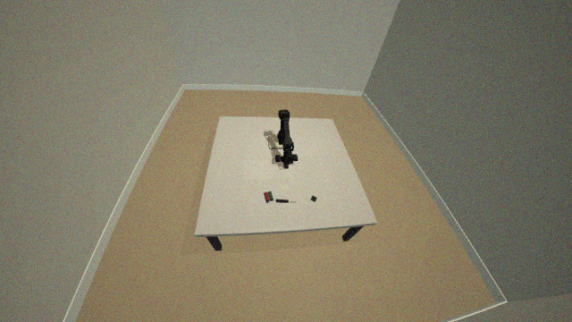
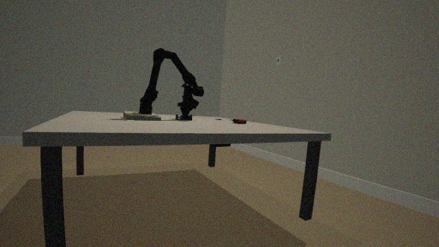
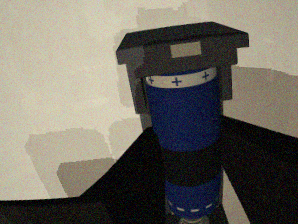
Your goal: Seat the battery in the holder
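The blue battery (image 3: 185, 117) lies lengthwise in the dark holder (image 3: 225, 40) (image 2: 189, 117). In the wrist view its plus-marked terminal end is at the top, against or beneath the holder's lip; the terminal nub is hidden. Its minus-marked flat end is near the bottom edge, with a bit of grey metal just below it. Whether it touches the spring or lies fully flat cannot be told. My gripper (image 3: 184, 131) (image 2: 185, 115) is shut on the battery, its black fingers on both sides, low over the holder.
On the white table (image 1: 241, 215), a red and green item (image 1: 268, 197) (image 2: 241, 121), a dark screwdriver-like tool (image 1: 282, 201) and a small black block (image 1: 314, 199) lie toward the edge away from the arm's base. The arm's pale base plate (image 2: 130, 116) is behind the holder.
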Robot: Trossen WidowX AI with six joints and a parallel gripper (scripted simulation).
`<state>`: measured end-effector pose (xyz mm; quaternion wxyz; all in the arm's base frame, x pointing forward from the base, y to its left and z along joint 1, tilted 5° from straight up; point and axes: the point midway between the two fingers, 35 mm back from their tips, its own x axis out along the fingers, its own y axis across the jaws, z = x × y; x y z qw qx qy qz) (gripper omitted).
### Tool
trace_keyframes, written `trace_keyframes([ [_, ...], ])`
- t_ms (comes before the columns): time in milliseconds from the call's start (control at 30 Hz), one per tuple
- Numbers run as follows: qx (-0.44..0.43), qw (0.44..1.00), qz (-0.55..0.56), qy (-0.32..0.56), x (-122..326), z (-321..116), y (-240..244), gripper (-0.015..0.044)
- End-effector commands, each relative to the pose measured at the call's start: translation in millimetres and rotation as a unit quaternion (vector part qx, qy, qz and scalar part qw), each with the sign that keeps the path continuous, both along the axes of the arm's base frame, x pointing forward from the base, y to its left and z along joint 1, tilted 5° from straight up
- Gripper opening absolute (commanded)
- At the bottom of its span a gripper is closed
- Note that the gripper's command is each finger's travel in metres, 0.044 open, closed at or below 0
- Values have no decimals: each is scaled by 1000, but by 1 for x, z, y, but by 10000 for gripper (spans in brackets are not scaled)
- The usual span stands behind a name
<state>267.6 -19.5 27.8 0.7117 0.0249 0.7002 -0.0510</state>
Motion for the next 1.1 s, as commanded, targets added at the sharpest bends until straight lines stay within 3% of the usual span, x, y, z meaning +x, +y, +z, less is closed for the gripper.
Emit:
trace_keyframes([
  [0,0,1000,-1,0,0,0,0,112],
  [100,0,1000,-1,0,0,0,0,188],
  [500,0,1000,0,0,0,15,1,188],
  [833,1,1000,0,0,-3,83,6,440],
  [1067,1,1000,0,0,-2,88,7,440],
])
